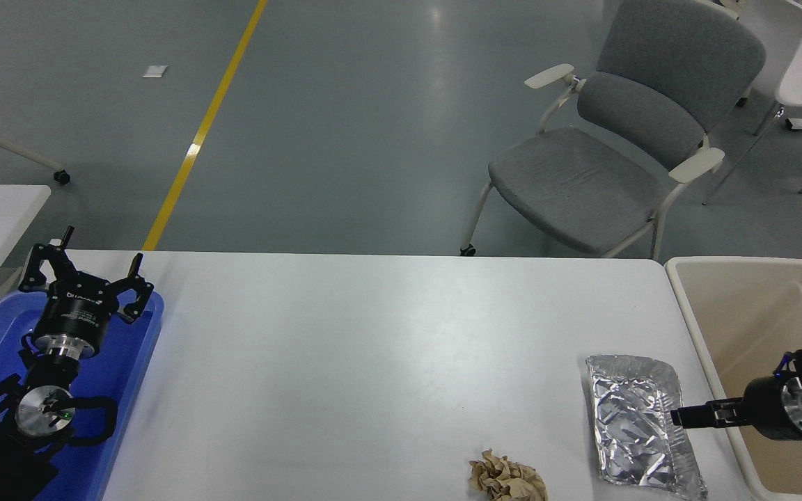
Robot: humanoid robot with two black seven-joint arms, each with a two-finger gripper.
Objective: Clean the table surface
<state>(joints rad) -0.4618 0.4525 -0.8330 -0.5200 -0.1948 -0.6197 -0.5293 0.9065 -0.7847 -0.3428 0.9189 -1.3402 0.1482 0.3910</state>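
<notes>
Table surface (345, 362): wide, smooth, matte white, rounded corners.

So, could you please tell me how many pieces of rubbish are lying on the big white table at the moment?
2. A crumpled foil tray lies near the table's right edge, beside the beige bin; a brown paper wad sits at the front edge, left of the foil. None appears hidden.
</notes>
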